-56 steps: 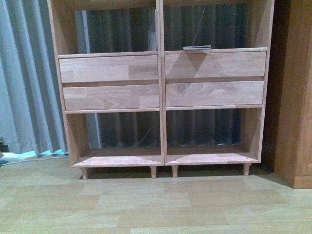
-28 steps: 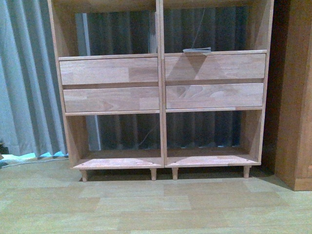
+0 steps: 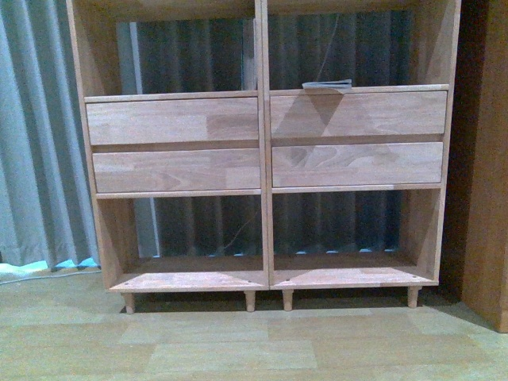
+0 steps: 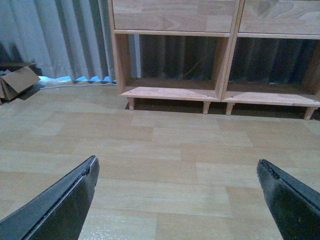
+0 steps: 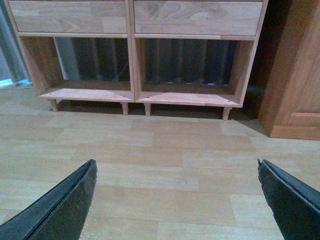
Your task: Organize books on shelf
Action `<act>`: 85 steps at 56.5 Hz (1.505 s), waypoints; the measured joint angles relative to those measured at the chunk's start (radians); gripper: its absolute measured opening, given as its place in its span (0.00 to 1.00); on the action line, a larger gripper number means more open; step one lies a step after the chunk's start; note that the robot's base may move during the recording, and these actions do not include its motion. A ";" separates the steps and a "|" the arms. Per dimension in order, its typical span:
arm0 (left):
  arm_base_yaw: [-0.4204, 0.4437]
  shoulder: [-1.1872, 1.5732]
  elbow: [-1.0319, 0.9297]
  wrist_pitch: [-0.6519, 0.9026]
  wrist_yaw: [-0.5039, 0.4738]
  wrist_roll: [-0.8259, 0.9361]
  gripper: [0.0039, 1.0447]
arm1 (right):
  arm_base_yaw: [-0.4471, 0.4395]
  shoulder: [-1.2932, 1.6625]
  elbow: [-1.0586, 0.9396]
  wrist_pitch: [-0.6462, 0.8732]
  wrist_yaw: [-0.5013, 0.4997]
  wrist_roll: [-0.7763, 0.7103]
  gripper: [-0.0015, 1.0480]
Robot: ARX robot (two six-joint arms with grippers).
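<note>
Room: grey curtains (image 3: 36,143) behind, pale plank floor (image 3: 254,341), dark cabinet (image 3: 486,159) tight against the right side of the shelf.
Front view, shelf: shelf (image 3: 264,159) fills the frame, open at the back so the curtains show through; four drawers (image 3: 171,121) shut, both lower bays bare.
Front view, book: thin pale book (image 3: 326,84) lies flat on the board above the upper right drawer, near the divider, at the front edge. No thicker teal book in sight.
Front view, arms: neither in view.
Left wrist view, tool: left gripper (image 4: 177,164) is spread wide and holds nothing, low over the floor, facing the lower left bay (image 4: 172,92).
Left wrist view, clutter: cardboard box (image 4: 17,82) on the floor off to one side by the curtains.
Right wrist view, tool: right gripper (image 5: 176,165) is also spread wide and bare, low, facing the lower right bay (image 5: 187,97), with the cabinet (image 5: 295,75) near.
Risk, push-through: the book is thin and flat, with little edge to pinch; a finger nudging it could slide it back and off the open rear.
Risk, reach: both arms sit low while the book is high; the lift could clip the drawer fronts or the board edge.
Risk, right side: a wide swing could hit the cabinet.
</note>
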 joint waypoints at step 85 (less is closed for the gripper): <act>0.000 0.000 0.000 0.000 0.000 0.000 0.93 | 0.000 0.000 0.000 0.000 0.000 0.000 0.93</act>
